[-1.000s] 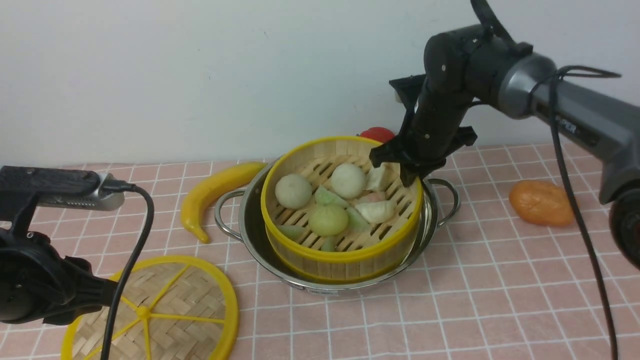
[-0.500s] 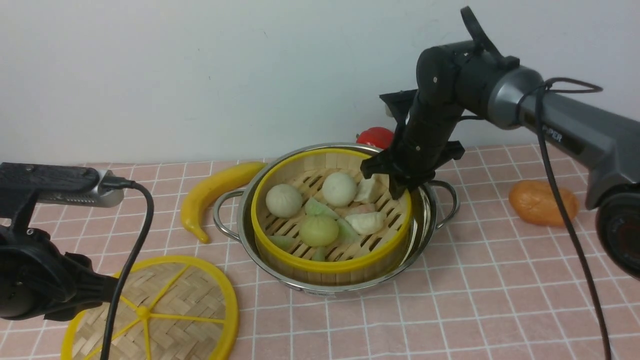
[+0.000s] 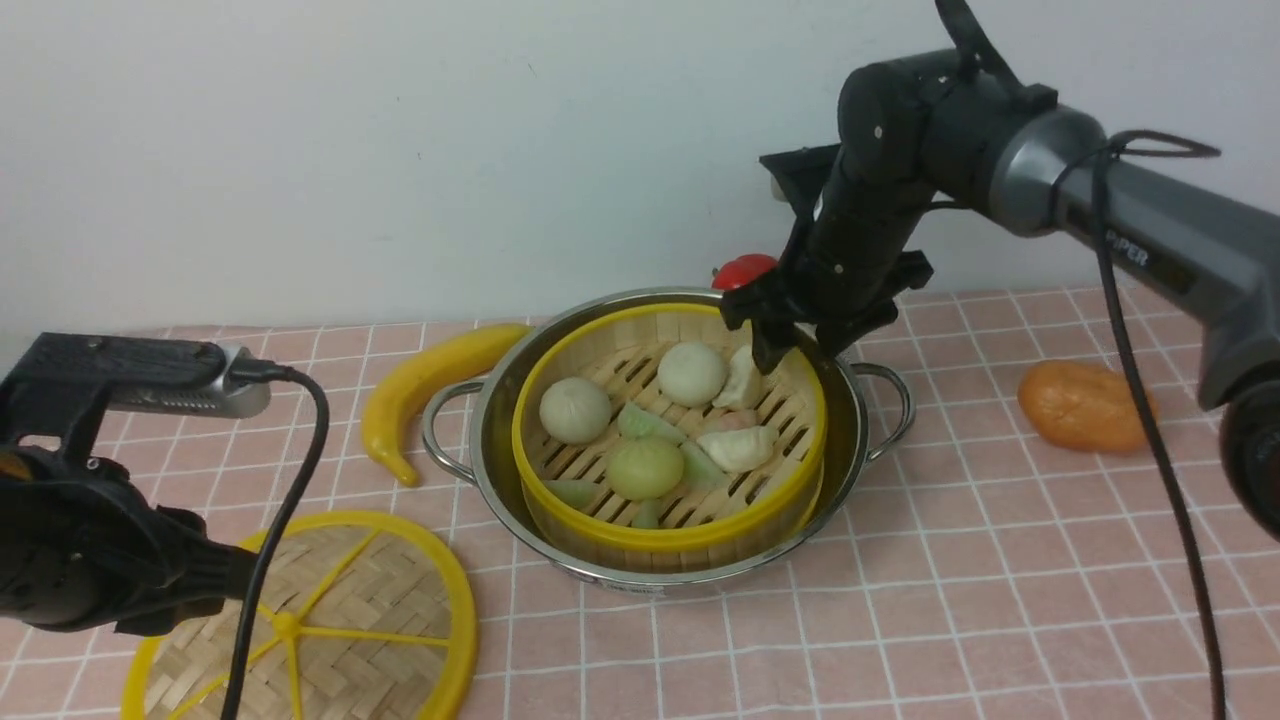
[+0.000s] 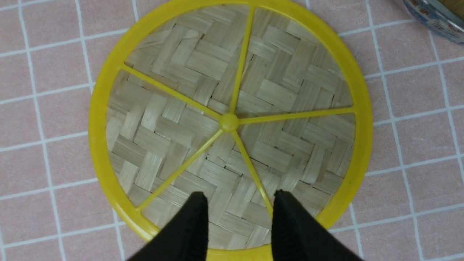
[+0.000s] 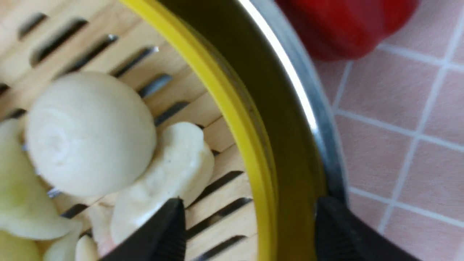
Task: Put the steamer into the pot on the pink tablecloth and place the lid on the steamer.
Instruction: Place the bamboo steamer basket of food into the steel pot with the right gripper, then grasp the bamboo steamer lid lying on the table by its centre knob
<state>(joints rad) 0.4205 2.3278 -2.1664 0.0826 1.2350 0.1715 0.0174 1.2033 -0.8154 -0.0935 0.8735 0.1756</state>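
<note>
Now the right end effector (image 3: 797,350) had spread wide, leaving the steamer (image 3: 665,535) seated in the pot (image 3: 850,440); the lid (image 3: 390,600) remained.

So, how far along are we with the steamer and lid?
Done: the steamer sits inside the pot on the pink tablecloth. In hand: the right tool is open, straddling the steamer's rim. To do: the lid lies flat on the cloth beneath the open left tool, ungripped.

yellow banana (image 3: 428,383), red vegetable (image 3: 745,270), orange food piece (image 3: 1082,405), pale buns (image 3: 690,373)
</note>
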